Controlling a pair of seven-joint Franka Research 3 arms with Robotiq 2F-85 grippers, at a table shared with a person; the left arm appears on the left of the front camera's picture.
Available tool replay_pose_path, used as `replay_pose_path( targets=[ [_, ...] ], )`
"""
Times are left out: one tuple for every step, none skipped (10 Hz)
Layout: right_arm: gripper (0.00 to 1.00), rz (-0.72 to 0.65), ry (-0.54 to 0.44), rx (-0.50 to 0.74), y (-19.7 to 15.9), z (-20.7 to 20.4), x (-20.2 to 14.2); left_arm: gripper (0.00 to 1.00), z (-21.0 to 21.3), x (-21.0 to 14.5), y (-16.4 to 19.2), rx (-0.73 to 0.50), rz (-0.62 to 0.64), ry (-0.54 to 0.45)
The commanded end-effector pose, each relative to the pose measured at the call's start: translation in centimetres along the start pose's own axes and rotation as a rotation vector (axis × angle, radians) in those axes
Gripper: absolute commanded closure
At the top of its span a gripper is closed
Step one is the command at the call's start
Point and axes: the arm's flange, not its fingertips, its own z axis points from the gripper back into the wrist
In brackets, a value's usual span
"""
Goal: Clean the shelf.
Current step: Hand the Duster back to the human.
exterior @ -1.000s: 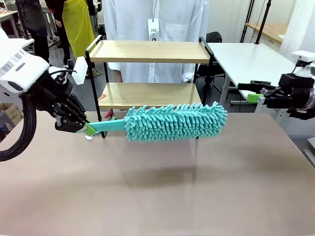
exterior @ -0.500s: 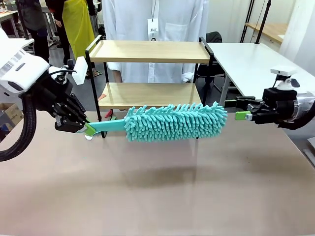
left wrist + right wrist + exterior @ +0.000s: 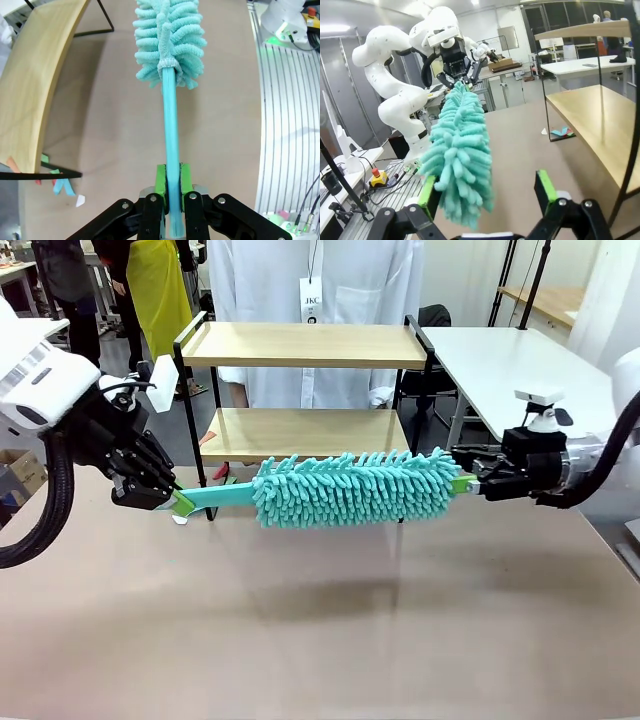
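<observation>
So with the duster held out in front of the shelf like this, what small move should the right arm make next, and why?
Probably close the right end effector on the tip of the teal microfiber duster. Its open fingers already straddle the fluffy end, while the left end effector is shut on the handle, so this looks like a handover or a two-handed hold before wiping the shelf.
</observation>
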Motion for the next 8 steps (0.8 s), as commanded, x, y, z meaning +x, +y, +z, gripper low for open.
replay_pose_path(
  targets=[
    [0.0,0.047,-0.031,0.01,-0.1,-2.5,-0.8,0.87,0.3,0.2,-0.1,-0.003,0.006,-0.019],
    [0.0,0.057,-0.038,0.016,-0.1,-3.6,-1.0,0.87,0.3,0.2,-0.1,-0.003,0.006,-0.019],
    [0.0,0.057,-0.039,0.033,-0.1,-4.6,-1.1,0.87,0.3,0.2,-0.1,-0.003,0.006,-0.019],
    [0.0,0.055,-0.042,0.047,-0.3,-5.5,-1.2,0.87,0.3,0.2,-0.1,-0.003,0.006,-0.019],
    [0.0,0.047,-0.031,0.067,-0.5,-6.4,-1.3,0.87,0.3,0.2,-0.1,-0.003,0.006,-0.019],
    [0.0,0.04,-0.025,0.077,-0.6,-7.0,-1.6,0.87,0.3,0.2,-0.1,-0.003,0.006,-0.019],
    [0.0,0.043,-0.028,0.075,-0.7,-7.1,-1.6,0.87,0.3,0.2,-0.1,-0.003,0.006,-0.019],
    [0.1,0.06,-0.026,0.076,-0.9,-7.2,-1.7,0.87,0.3,0.2,-0.1,-0.003,0.006,-0.019]
  ],
)
